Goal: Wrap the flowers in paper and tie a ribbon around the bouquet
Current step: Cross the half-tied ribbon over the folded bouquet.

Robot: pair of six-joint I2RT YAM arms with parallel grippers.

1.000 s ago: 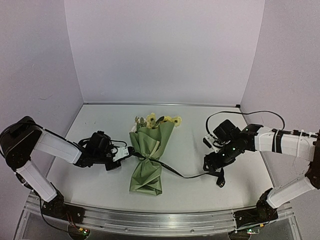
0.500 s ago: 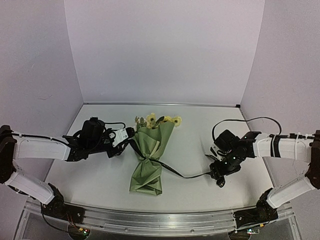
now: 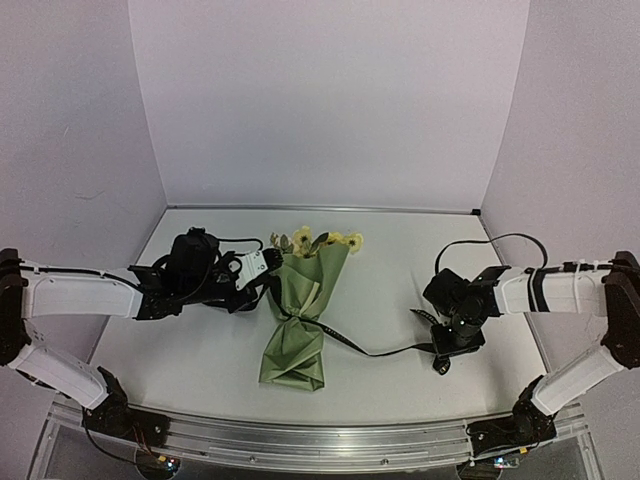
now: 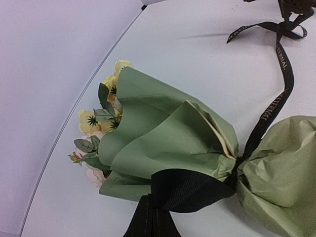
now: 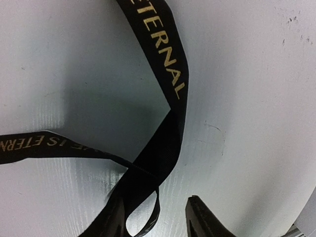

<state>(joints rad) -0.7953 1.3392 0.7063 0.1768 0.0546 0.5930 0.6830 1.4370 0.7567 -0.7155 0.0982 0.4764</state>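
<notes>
Item: bouquet [image 3: 300, 290], tying stage. It lies a little left of the counter's [image 3: 400, 250] middle. Its long axis runs from near edge to far edge, blossoms toward the far edge, closed tip toward the near edge.

Flowers [image 4: 92, 121]: pale yellow and cream heads with small green leaves, showing only at the cone's wide mouth.

Paper [image 4: 163, 138]: olive-green, matte, in broad overlapping flaps with a tan lining at one edge. It is gathered to a narrow waist and creased and puffed below it.

Ribbon [image 4: 285, 64]: black, narrow, gold lettering. It girdles the waist. One end runs left; the other trails flat toward the counter's right edge, roughly parallel to the near edge.

Left end effector [image 3: 264, 280]: just beside the bouquet's left flank, clenched, apparently on the ribbon's left end, though the wrist view shows the pinch only at its margin.

Right end effector [image 5: 157, 219]: well right of the bouquet, poised over the ribbon's far tail. Fingers [image 5: 202, 217] stand apart, released; a twisted fold of ribbon lies between them, unpinched.

Judgement: the right arm is nearer that tail, which lies directly beneath it. The next move likely turns on pinching the fold and drawing it away from the bouquet along the ribbon's line.
</notes>
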